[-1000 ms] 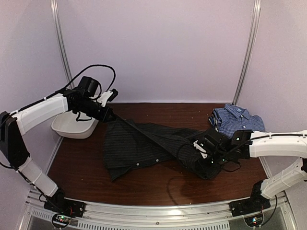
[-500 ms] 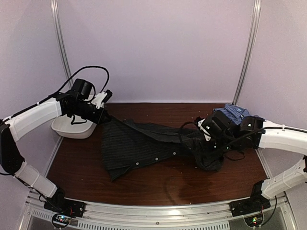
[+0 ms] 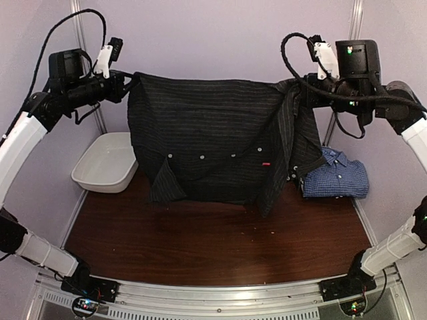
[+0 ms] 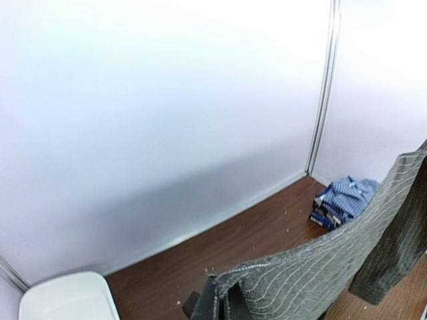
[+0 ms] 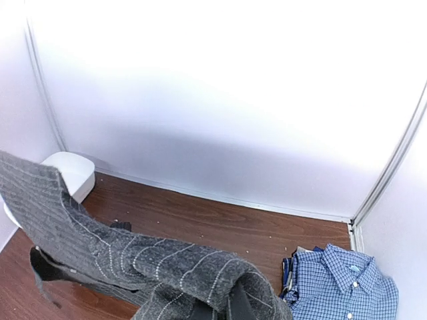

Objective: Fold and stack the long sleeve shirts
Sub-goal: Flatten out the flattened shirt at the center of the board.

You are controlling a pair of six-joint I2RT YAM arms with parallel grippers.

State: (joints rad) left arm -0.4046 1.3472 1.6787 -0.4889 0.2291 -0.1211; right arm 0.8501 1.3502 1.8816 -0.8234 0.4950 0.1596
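The black pinstriped shirt (image 3: 213, 143) hangs in the air, stretched wide between both arms, its lower edge just above the table. My left gripper (image 3: 129, 84) is shut on its upper left corner, seen as grey striped cloth (image 4: 313, 267) wrapped over my fingers (image 4: 212, 303). High on the right, my right gripper (image 3: 298, 91) is shut on the upper right corner, with cloth (image 5: 147, 263) bunched over the jaws and a sleeve dangling below. The blue-and-white check shirt (image 3: 339, 176) lies folded at the table's right rear (image 5: 340, 287).
A white oval tub (image 3: 105, 164) sits at the back left of the brown table (image 3: 220, 240), also visible in the wrist views (image 4: 63, 300) (image 5: 72, 171). Pale walls with metal corner posts (image 3: 347, 60) close in the back and sides.
Both arms rose high up, lifting the black shirt off the table and spreading it flat in the air. The right gripper shut on the shirt.
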